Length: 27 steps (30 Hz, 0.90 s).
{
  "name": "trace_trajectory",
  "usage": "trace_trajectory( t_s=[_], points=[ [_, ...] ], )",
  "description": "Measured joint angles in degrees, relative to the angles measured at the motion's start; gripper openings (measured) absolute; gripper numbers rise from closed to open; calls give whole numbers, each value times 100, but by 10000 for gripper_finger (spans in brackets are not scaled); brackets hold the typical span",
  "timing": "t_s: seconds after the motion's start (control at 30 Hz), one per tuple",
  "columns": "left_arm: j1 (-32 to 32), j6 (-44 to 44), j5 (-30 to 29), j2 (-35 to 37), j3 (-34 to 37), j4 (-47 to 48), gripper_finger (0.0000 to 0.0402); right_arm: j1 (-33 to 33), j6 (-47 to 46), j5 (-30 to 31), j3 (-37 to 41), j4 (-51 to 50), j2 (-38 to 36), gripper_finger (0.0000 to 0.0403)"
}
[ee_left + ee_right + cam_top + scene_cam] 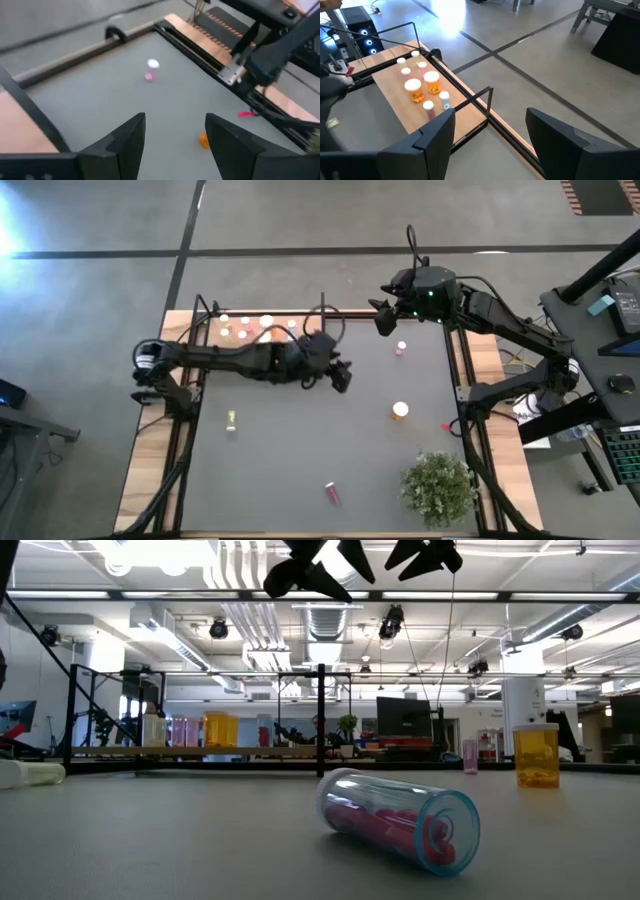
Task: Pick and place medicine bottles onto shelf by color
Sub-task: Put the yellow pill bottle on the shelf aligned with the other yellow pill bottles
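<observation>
Left end effector [342, 377] hovers mid-desk [300, 460], fingers apart, empty; right end effector [383, 320] at far edge, also apart. Several bottles stand on shelf [215, 332]; pink bottle [401, 348], orange bottle [400, 411], yellow-green bottle [232, 420], fallen blue bottle [331, 493] remain on desk.

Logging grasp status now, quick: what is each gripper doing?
Left gripper: open, empty, above mid-table.
Right gripper: open, empty, above the table's far edge by the shelf.
</observation>
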<state>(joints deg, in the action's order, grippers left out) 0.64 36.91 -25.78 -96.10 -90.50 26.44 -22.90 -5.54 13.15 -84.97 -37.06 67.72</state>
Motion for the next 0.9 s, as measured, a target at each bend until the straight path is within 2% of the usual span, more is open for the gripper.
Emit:
trace_trajectory(
  t_s=[0.23,0.4,0.53,0.8,0.9],
  points=[
    [533,1027,13,-91,198,46,190,0,0,-2,0,0,0,233],
    [822,1601,32,-69,229,667,190,-1,0,0,-2,0,-2,233],
    [1027,2290,185,-67,236,1662,190,-2,0,0,-2,2,0,233],
    [1667,3800,1053,-43,240,4377,190,-2,1,0,0,0,0,233],
    [2011,4495,1066,-40,296,5174,190,-1,0,-1,0,1,-1,233]
  ],
)
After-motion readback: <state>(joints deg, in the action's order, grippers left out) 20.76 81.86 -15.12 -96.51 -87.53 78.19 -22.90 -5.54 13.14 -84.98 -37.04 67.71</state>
